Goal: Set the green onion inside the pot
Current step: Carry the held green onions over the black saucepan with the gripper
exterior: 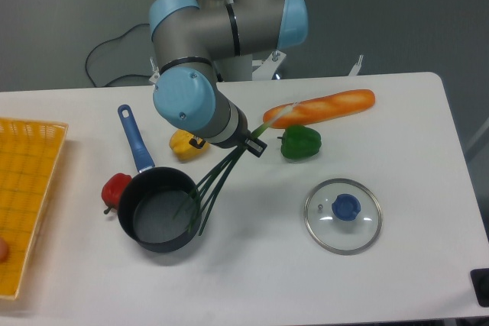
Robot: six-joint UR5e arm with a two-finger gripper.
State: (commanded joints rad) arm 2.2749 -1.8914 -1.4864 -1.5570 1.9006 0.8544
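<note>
A white table (397, 265) is filling the scene under a grey far wall. The small round black pot (157, 211) with its long blue handle is sitting near-left. The long thin green onion (221, 177) is hanging slantwise, pale end pointing far-right, dark leaves drooping across the pot's right rim. The gripper (248, 143) is clamping its stalk, though the grey arm is hiding all but the black fingertips.
</note>
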